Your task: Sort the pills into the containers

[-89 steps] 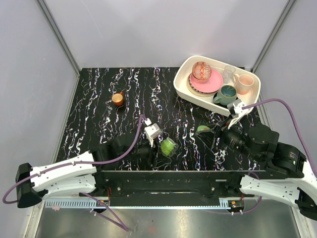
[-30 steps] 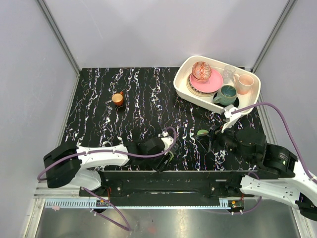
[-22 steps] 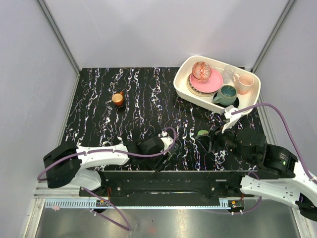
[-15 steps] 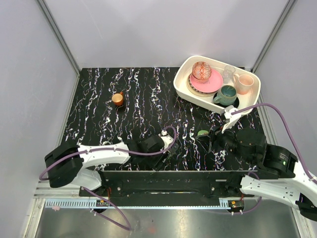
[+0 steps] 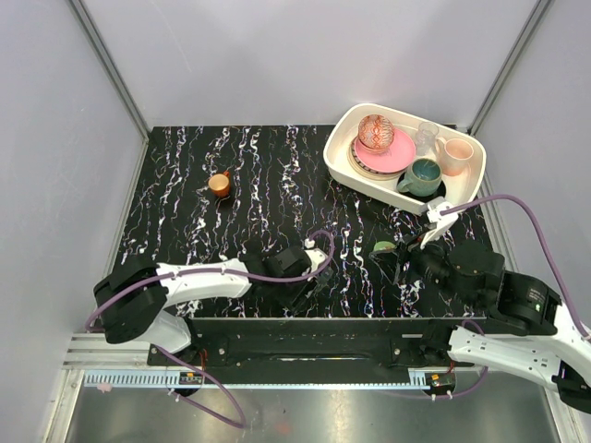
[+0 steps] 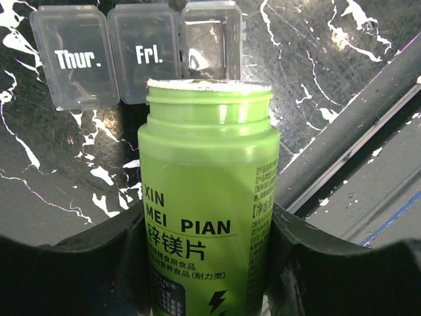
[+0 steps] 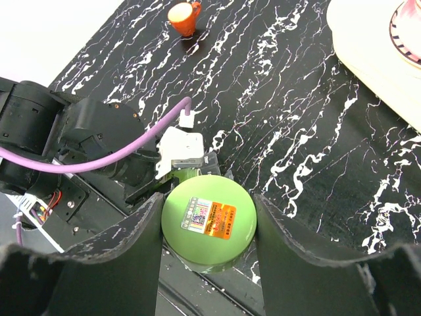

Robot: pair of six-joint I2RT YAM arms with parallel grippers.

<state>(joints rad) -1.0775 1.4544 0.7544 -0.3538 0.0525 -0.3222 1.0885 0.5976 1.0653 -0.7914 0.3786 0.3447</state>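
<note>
Left gripper [image 6: 207,280] clamps the open green bottle [image 6: 207,184], its mouth just short of the pill box [image 6: 105,59] lying on the table [image 6: 316,79]; right gripper [image 7: 208,209] pinches the green cap [image 7: 209,230].

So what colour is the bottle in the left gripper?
The bottle is bright lime green with black lettering, clearest in the left wrist view.

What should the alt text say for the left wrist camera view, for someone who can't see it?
An uncapped green bottle is clamped in the left gripper, its open mouth pointing toward a clear pill box with lids marked Thur. and Fri. The box lies on a black, white-veined table.
</note>
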